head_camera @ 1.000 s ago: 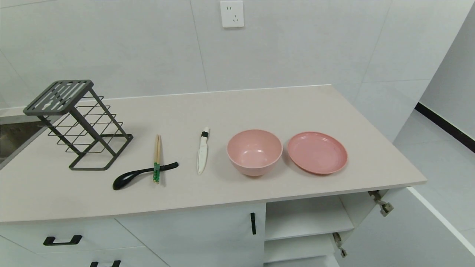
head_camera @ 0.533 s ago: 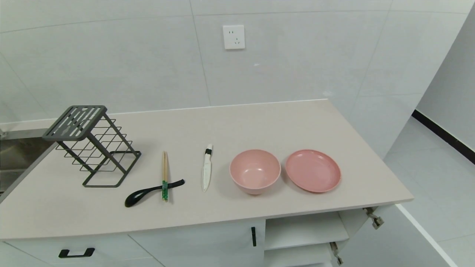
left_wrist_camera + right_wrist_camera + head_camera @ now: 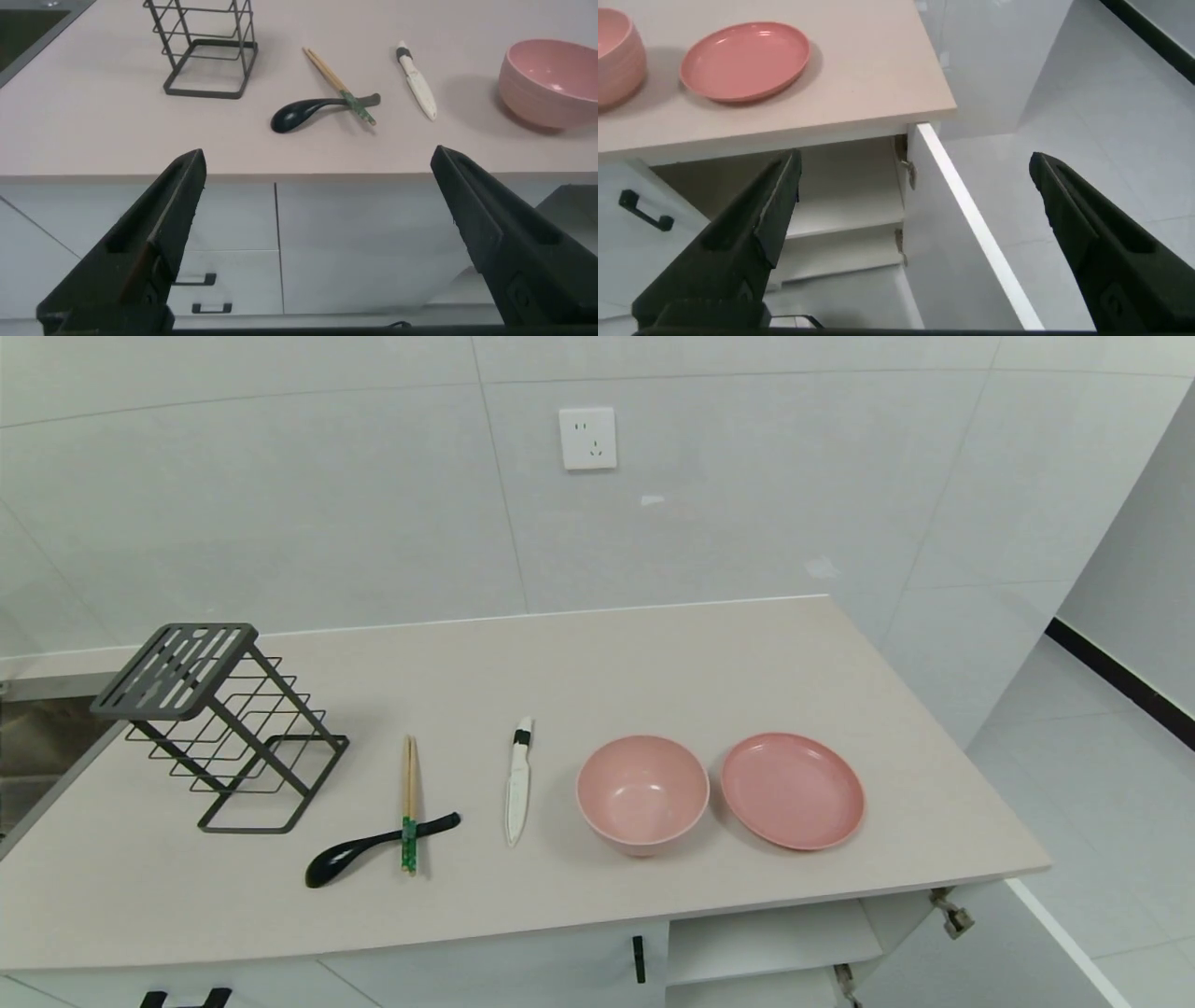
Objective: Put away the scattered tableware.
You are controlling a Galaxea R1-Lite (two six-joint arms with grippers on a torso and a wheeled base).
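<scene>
At the desk's [image 3: 653,672] far left end, next to a sink [image 3: 37,756], a dark wire rack [image 3: 219,723] stands upright. Right of it a black spoon [image 3: 373,847] lies flat, its scoop toward the left. A pair of chopsticks [image 3: 409,803] lies across its handle, touching it, with their green-banded ends nearest the front. A white knife [image 3: 518,782] lies next, apart from the chopsticks, with its point toward the front edge and its black-banded end toward the wall. Then come a pink bowl [image 3: 641,793], standing upright, and a pink plate [image 3: 792,790] just beside it (whether the rims touch cannot be told).

The left tool [image 3: 318,163] hangs in front of the desk, lower than its top and level with the drawer fronts. Its two dark fingers [image 3: 149,243] are spread wide with nothing between them, and it points at the stretch holding the spoon and chopsticks. The right tool [image 3: 915,168] hangs off the desk's right front corner, tilted downward, its fingers [image 3: 738,243] just as wide and bare. It faces the cupboard under the plate, where the white door [image 3: 966,224] is swung out and a shelf [image 3: 840,210] shows inside. Both tools are well apart from all the tableware.
</scene>
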